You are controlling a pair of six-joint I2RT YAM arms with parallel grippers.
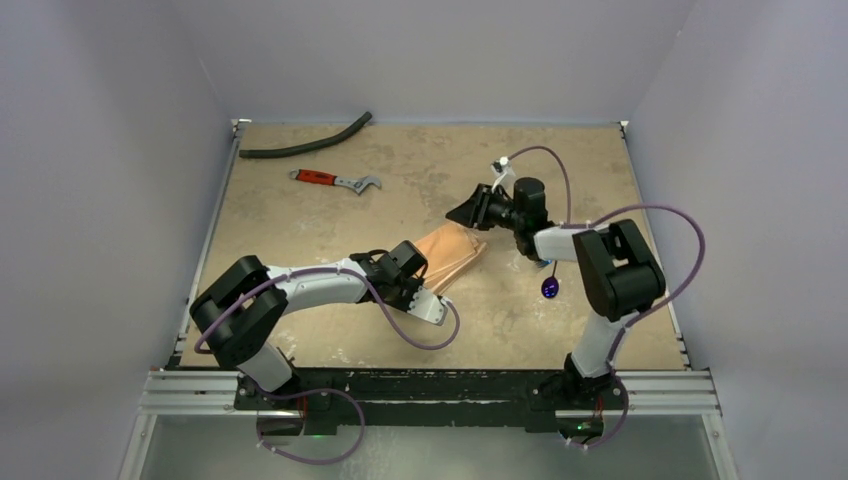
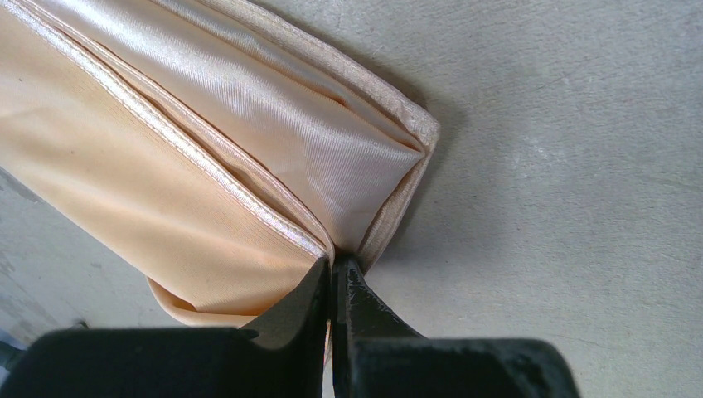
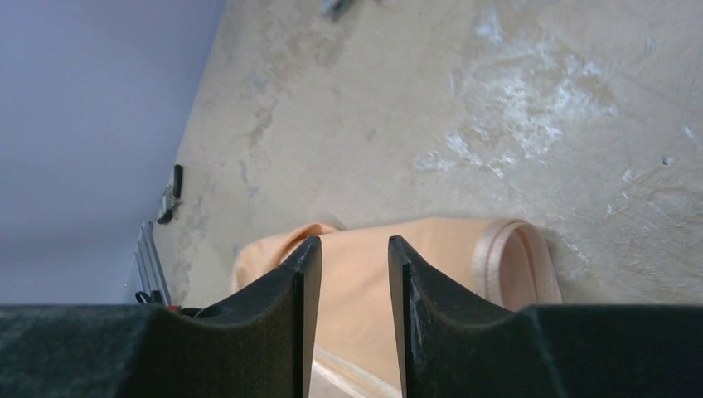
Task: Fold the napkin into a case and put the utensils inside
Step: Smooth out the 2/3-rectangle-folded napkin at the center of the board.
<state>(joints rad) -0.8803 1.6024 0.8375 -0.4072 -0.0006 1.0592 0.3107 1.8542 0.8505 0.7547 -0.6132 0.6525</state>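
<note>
At table centre, L end effector clamped on napkin hem; R end effector apart above folded edge

We see the napkin folded into a flat, layered peach-orange oblong with stitched hems, lying near the middle of the table. The dark purple spoon lies to its right, apart.
</note>
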